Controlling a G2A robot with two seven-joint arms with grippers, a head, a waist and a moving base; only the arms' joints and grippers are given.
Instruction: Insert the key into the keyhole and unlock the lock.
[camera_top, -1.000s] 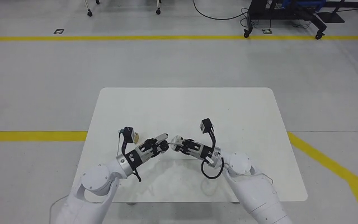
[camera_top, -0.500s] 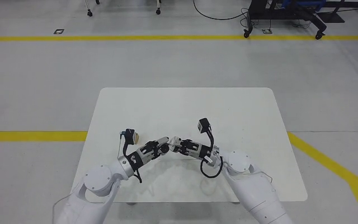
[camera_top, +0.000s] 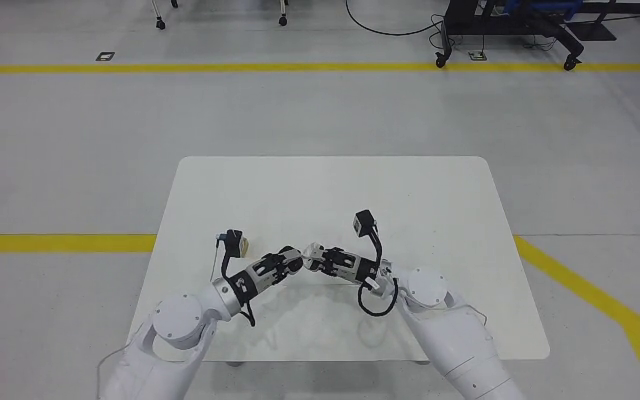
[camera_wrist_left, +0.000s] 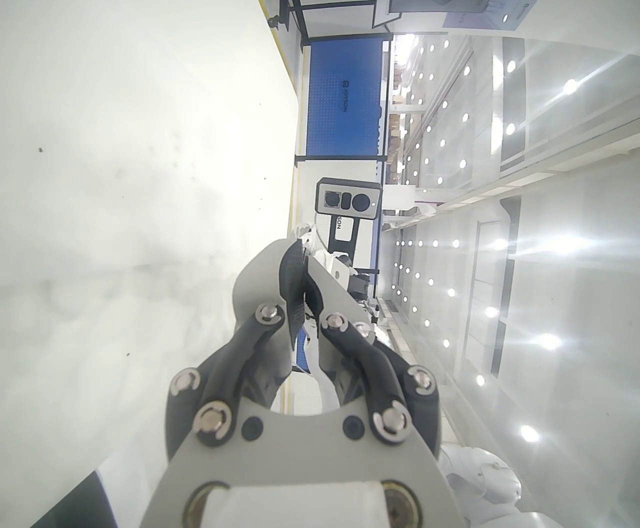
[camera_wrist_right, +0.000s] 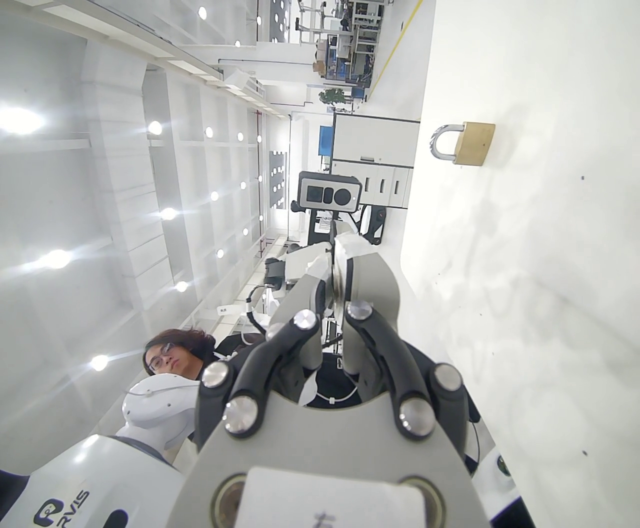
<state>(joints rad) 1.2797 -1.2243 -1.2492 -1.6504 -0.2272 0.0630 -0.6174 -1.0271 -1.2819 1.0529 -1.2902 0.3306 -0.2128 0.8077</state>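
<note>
A brass padlock (camera_wrist_right: 474, 143) with a steel shackle lies flat on the white table (camera_top: 400, 190); from above it shows beside the left arm's wrist (camera_top: 244, 243). My two grippers meet tip to tip over the table's near middle. The right gripper (camera_top: 311, 252) (camera_wrist_right: 341, 245) is shut on a thin silver key (camera_wrist_right: 340, 286), seen edge-on between its fingers. Facing it, the left gripper (camera_top: 291, 257) (camera_wrist_left: 296, 246) is shut, its dark pads pressed together, and I cannot make out anything held between them. The padlock lies apart from both grippers.
The table's near edge runs close below both arms. A yellow floor line passes on either side of the table, and wheeled carts stand far behind it.
Both grippers have stayed almost where they were. The tips stay together and the padlock has not moved.
</note>
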